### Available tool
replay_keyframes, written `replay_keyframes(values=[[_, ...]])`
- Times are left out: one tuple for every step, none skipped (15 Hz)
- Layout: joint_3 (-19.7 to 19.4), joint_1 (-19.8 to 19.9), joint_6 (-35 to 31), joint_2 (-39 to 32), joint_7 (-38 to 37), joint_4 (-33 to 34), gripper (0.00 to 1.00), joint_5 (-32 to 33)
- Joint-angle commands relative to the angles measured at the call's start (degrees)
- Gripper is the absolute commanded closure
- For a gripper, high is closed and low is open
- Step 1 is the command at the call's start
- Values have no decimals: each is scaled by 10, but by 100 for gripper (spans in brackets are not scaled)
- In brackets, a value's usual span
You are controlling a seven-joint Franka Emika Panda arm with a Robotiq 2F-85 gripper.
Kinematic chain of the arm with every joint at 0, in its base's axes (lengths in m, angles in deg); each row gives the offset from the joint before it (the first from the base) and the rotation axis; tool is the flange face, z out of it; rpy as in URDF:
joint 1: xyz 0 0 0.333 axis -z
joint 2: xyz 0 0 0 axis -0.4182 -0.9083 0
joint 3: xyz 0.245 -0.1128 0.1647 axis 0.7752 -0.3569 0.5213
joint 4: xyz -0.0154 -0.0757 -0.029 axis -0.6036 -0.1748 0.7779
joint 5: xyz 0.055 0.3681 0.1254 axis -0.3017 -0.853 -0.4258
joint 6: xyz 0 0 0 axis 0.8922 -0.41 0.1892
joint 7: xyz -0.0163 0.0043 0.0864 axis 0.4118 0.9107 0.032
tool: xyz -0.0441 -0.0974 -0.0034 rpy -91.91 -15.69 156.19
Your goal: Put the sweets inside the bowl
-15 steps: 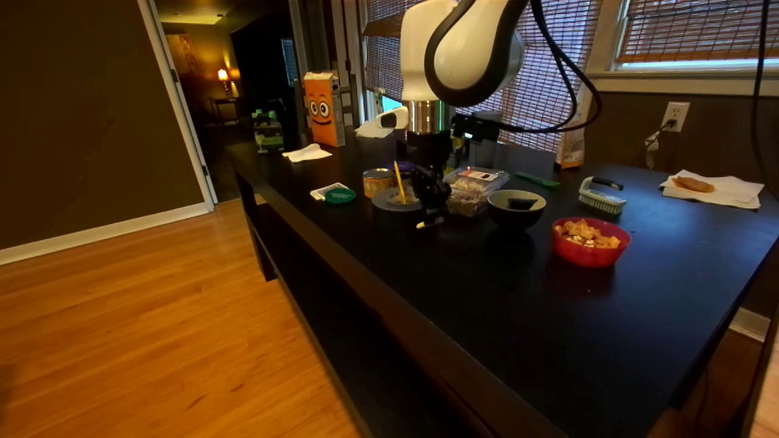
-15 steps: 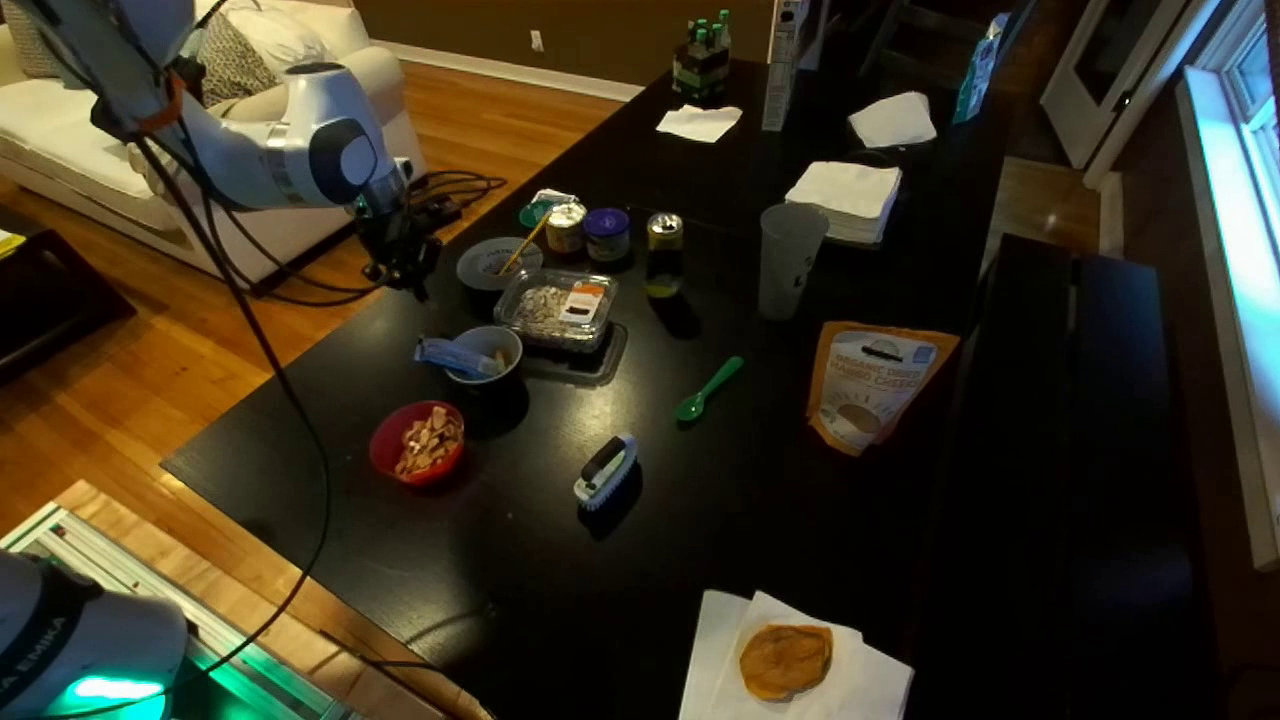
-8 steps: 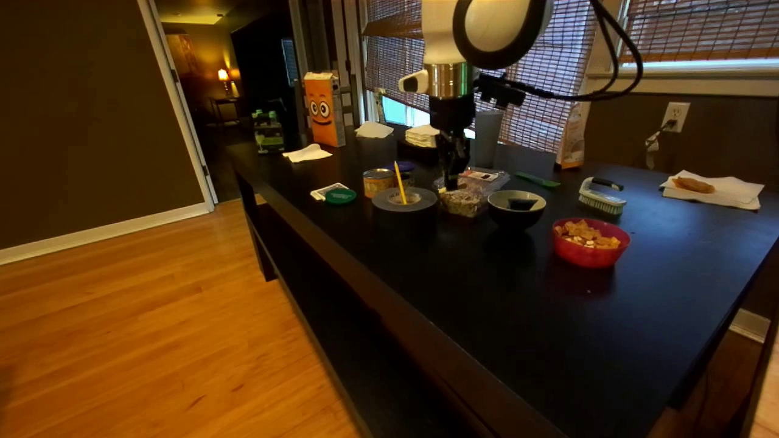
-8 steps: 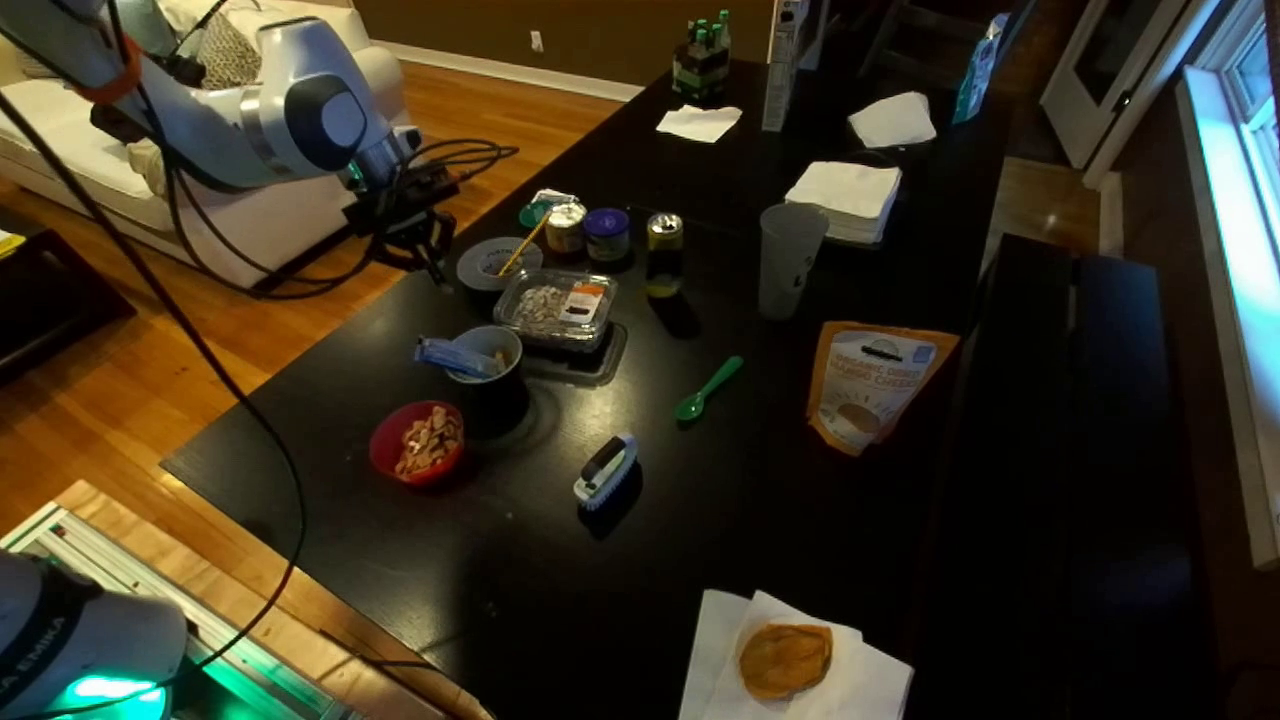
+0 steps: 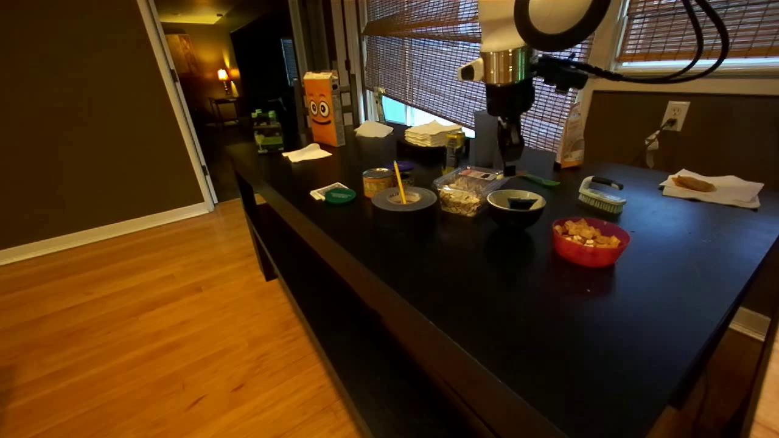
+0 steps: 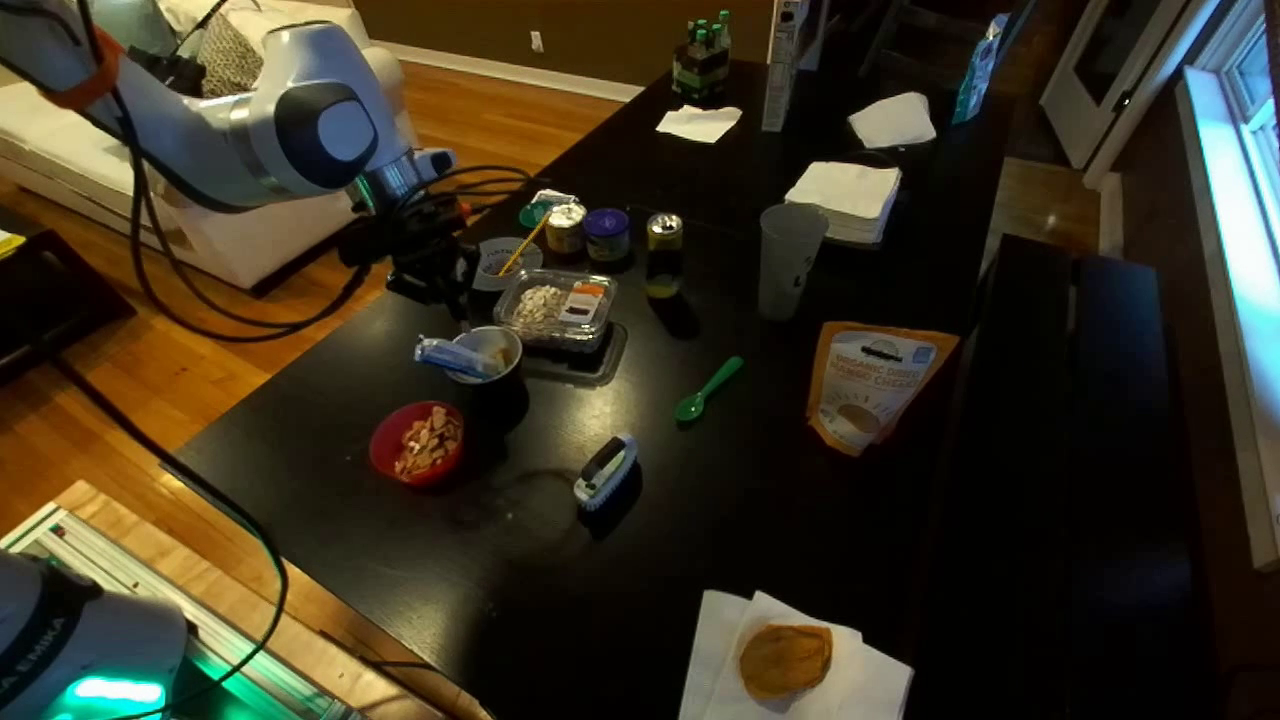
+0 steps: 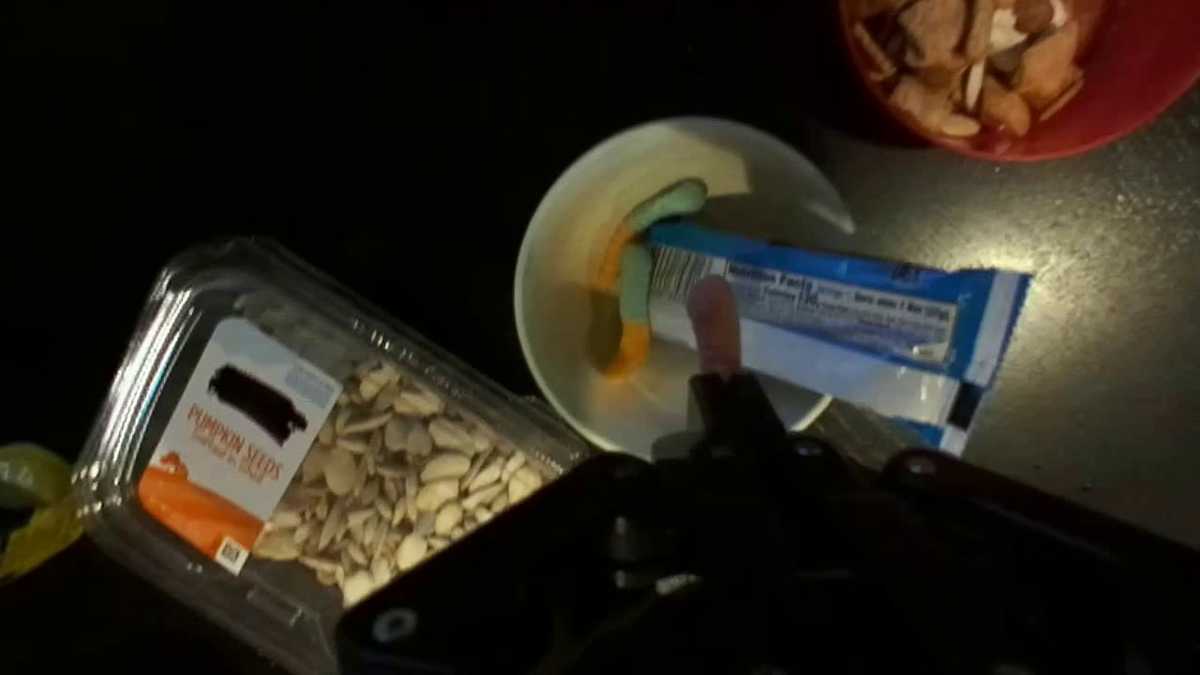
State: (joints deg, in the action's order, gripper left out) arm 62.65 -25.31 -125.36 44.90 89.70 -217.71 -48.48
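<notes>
A dark bowl point(image 5: 517, 218), pale inside, stands on the table beside the seed box; in the wrist view its inside point(image 7: 562, 253) shows. Two green-and-orange gummy sweets point(image 7: 636, 286) lie in it. A blue and white wrapped bar point(image 7: 844, 314) leans in it and sticks out over the rim. My gripper point(image 7: 720, 380) is shut on a pink gummy sweet point(image 7: 714, 323). The sweet points out from the fingertips and is seen over the bowl. In both exterior views the gripper point(image 5: 510, 169) point(image 6: 462, 312) is above or just behind the bowl; its exact height is unclear.
A clear box of pumpkin seeds point(image 7: 403, 469) stands close beside the bowl. A red bowl of snack pieces point(image 6: 418, 445) is on the other side. A grey roll, seemingly tape point(image 5: 383, 198), holds a yellow pencil. A brush point(image 6: 606, 472) and green spoon point(image 6: 710, 388) lie farther off.
The gripper has moved from beside the tape roll, past the seed box, to the bowl. It has also risen from its lower place one second ago. The table things have not moved.
</notes>
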Motion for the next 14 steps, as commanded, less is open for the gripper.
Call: replay_keyframes(values=[[-3,16,-2,18,-25,-36,71,7],[-1,20,-16,20,-23,-41,64,3],[0,21,-23,23,-25,-43,58,3],[1,21,-33,27,-28,-46,50,3],[5,19,-40,35,-29,-49,44,-1],[20,24,-56,43,-10,-56,36,-30],[34,25,-65,53,-1,-62,30,-55],[45,24,-69,62,3,-65,23,-76],[56,20,-69,73,-5,-68,16,-100],[60,11,-60,88,-32,-72,9,-107],[61,1,-50,104,-70,-76,3,-112],[61,-7,-43,121,-110,-83,0,-109],[58,-19,-30,139,-167,-88,0,-87],[57,-26,-11,162,-214,-95,0,-71]])
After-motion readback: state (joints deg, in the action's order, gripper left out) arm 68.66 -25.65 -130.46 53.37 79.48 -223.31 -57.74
